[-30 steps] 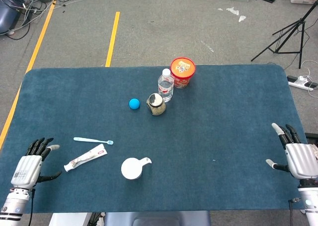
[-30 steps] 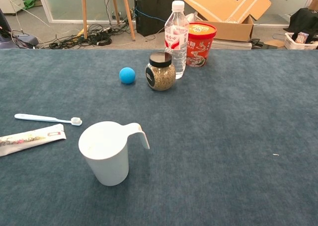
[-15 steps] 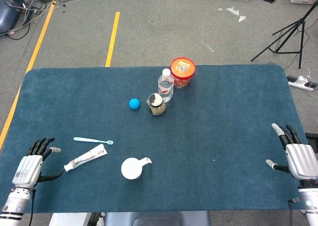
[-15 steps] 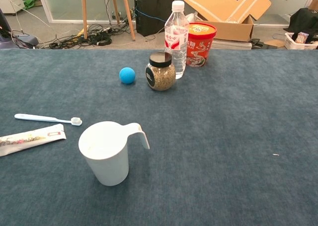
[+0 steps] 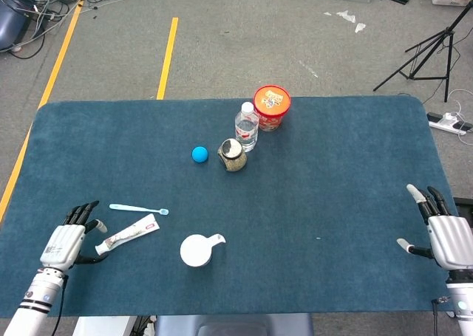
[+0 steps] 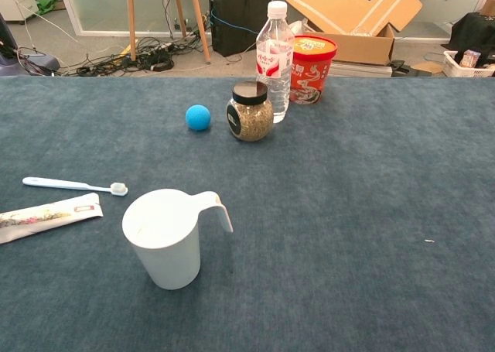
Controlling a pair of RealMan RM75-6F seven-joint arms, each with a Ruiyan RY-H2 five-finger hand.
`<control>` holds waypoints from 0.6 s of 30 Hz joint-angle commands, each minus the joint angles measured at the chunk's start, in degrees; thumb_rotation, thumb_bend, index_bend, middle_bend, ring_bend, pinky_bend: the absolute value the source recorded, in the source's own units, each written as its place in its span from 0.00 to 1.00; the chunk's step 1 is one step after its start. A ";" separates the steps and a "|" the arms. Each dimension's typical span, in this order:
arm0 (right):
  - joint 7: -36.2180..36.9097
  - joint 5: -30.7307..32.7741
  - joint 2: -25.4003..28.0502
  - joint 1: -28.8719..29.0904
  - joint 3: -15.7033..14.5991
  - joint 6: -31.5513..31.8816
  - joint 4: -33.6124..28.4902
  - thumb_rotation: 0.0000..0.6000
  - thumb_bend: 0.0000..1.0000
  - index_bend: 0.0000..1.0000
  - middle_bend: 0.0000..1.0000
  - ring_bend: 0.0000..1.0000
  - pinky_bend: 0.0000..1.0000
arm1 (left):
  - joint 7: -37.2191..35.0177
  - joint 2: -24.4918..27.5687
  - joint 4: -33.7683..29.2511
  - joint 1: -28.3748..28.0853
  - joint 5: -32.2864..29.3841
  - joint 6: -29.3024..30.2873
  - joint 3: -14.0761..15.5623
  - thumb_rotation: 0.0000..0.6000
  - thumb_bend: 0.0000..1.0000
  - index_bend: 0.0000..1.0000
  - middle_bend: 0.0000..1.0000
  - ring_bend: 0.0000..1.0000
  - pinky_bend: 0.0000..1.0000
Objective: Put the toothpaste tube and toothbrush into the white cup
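Note:
The white cup (image 5: 198, 250) (image 6: 165, 237) stands upright near the table's front edge, its handle pointing right. To its left lies the toothpaste tube (image 5: 127, 235) (image 6: 46, 215), flat on the cloth. Just beyond the tube lies the pale blue toothbrush (image 5: 138, 209) (image 6: 75, 185). My left hand (image 5: 69, 238) hovers open just left of the tube's cap end, fingers spread, holding nothing. Far off at the table's right edge, my right hand (image 5: 446, 232) is open and empty. Neither hand shows in the chest view.
A blue ball (image 5: 199, 153), a dark-lidded jar (image 5: 233, 155), a water bottle (image 5: 247, 126) and a red tub (image 5: 271, 106) cluster at the table's middle back. The blue cloth table (image 5: 332, 188) spreads wide to the right. A tripod (image 5: 425, 52) stands on the floor beyond.
My left hand has moved right and slightly forward, closing in on the toothpaste tube's cap end. The right hand has barely moved. The objects have not moved.

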 commanded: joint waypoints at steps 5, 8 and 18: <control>0.39 -0.17 0.12 -0.13 -0.03 0.23 0.04 1.00 0.00 0.04 0.18 0.07 0.62 | 2.45 -1.28 0.28 -2.32 -4.08 -4.31 -1.10 1.00 0.02 0.37 0.06 0.00 0.02; 0.59 -0.18 0.19 -0.17 -0.01 0.28 0.08 1.00 0.00 0.04 0.18 0.07 0.62 | 3.53 -1.50 0.38 -2.83 -5.37 -5.14 -1.32 1.00 0.02 0.36 0.06 0.00 0.02; 0.66 -0.37 0.18 -0.25 -0.05 0.44 0.08 1.00 0.00 0.04 0.18 0.07 0.62 | 5.78 -3.01 1.86 -3.79 -8.52 -6.35 -1.81 1.00 0.02 0.36 0.06 0.00 0.01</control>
